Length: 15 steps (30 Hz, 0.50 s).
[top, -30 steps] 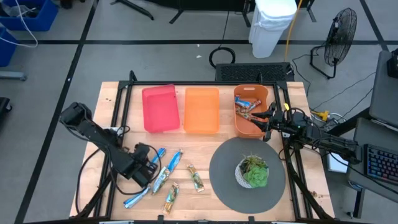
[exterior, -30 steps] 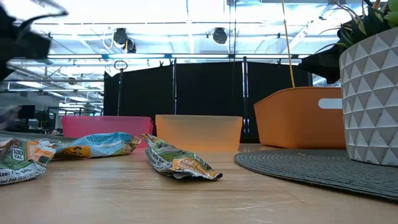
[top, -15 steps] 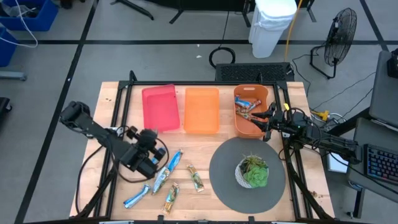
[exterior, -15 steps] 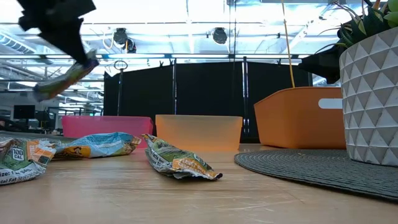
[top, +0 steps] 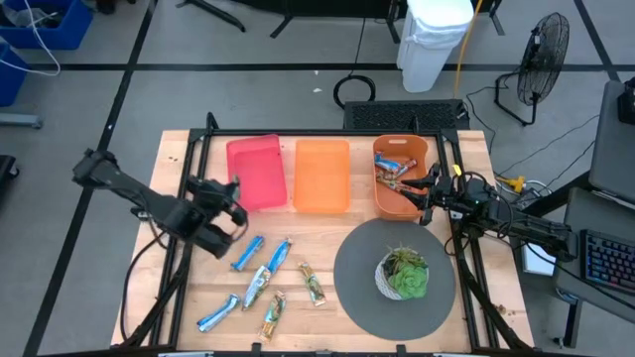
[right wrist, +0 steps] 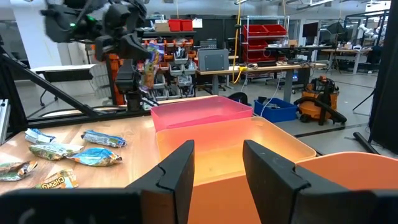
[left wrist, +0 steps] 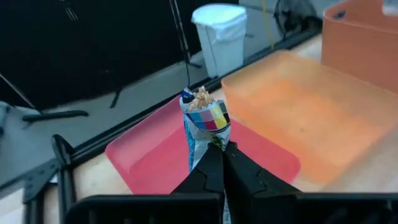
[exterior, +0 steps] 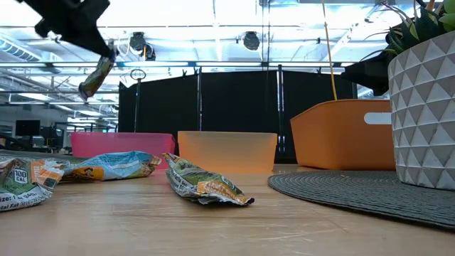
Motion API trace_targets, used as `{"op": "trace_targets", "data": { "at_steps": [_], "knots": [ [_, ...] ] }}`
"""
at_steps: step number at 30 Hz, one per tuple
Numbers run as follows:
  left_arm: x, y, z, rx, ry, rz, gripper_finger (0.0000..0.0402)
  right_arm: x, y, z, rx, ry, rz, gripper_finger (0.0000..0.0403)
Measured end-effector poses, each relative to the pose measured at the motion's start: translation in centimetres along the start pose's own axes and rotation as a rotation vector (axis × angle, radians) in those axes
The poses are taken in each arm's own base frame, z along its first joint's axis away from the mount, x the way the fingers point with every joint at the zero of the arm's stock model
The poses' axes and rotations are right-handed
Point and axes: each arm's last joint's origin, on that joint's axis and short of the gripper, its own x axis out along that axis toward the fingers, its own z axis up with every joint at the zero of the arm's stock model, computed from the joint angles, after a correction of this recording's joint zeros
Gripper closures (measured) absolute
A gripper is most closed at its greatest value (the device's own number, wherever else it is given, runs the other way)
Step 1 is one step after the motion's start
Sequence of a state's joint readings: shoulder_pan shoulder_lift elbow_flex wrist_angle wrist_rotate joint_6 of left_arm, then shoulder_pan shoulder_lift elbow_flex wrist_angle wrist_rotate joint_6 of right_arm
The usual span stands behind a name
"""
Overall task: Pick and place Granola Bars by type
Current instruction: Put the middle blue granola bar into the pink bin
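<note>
One wrapped bar (exterior: 25,186) lying on the table shows "100 CAL" (its other print is illegible).

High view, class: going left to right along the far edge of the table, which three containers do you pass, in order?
Pink tray → light orange tray → darker orange bin, which has granola bars inside.

Glossy crinkled foil granola bars (top: 270,269) lie on a matt wooden table (top: 327,233) beside smooth plastic trays (top: 321,175).
</note>
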State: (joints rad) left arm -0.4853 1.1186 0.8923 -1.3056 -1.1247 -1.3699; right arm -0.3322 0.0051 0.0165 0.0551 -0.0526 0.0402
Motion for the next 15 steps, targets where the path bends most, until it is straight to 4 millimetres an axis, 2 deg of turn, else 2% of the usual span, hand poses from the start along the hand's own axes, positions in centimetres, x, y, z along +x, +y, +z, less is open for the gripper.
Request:
{"op": "trace_targets", "data": {
  "at_steps": [5,8,15],
  "knots": [
    [0.7,2.8,-1.3,-0.087,-0.067,-0.085,0.04,0.0,0.0,0.0,0.0,0.0,0.0,0.0275],
    [1.0,3.6,-1.3,-0.105,-0.111,-0.142,0.04,0.0,0.0,0.0,0.0,0.0,0.0,0.0275],
    [1.3,4.5,1.1,-0.051,-0.273,-0.332,0.0401,0.0,0.0,0.0,0.0,0.0,0.0,0.0275]
  ]
}}
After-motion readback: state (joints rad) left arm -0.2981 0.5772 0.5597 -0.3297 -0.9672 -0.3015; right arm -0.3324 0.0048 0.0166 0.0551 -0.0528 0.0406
